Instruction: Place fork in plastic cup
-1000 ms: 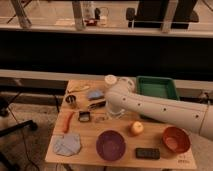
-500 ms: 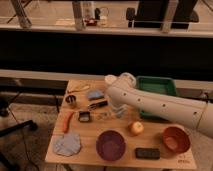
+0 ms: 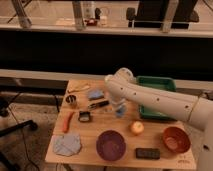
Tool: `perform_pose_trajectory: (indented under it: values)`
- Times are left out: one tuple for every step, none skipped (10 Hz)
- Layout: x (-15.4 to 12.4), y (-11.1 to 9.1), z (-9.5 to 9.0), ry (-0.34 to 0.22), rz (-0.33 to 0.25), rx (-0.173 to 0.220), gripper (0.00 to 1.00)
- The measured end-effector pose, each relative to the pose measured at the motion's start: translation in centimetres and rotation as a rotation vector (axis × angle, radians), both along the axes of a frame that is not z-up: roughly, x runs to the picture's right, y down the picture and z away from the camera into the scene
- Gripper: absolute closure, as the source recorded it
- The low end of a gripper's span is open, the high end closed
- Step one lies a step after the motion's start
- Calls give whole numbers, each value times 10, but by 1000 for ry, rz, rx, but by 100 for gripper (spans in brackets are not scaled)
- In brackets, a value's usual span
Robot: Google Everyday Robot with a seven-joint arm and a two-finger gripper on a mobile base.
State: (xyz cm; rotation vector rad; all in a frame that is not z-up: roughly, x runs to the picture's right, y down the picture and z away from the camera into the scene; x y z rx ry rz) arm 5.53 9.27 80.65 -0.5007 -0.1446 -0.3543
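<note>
My white arm reaches in from the right, and its gripper (image 3: 119, 106) hangs down over the middle of the wooden table (image 3: 90, 159). The small light-blue plastic cup (image 3: 120, 113) stands right under the gripper, partly covered by it. I cannot make out the fork; it may be hidden at the gripper. The purple bowl (image 3: 110, 145) sits at the front, nearer the camera than the cup.
Left of the gripper are a black-handled utensil (image 3: 99, 104), a blue pad (image 3: 95, 93), a dark metal cup (image 3: 71, 100), a thin pale utensil (image 3: 80, 88) and a carrot (image 3: 67, 121). A green tray (image 3: 157, 82), an apple (image 3: 136, 128) and an orange bowl (image 3: 176, 140) are to the right.
The arm has shifted a little toward the back of the table, bringing the gripper over the cup. The things on the table have not moved.
</note>
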Motion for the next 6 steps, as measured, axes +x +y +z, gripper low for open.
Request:
perform_pose_trajectory:
  values:
    - [5,-2,4,8,3,-2,98]
    - [10,-3,7,17,7,-5,98]
    - [15,-4,11,26,11,-7,98]
    - [19,-4,13,33,14,-10,98]
    - [24,-5,15,41,18,-11,98]
    - [28,-5,17,49,22,-11,98]
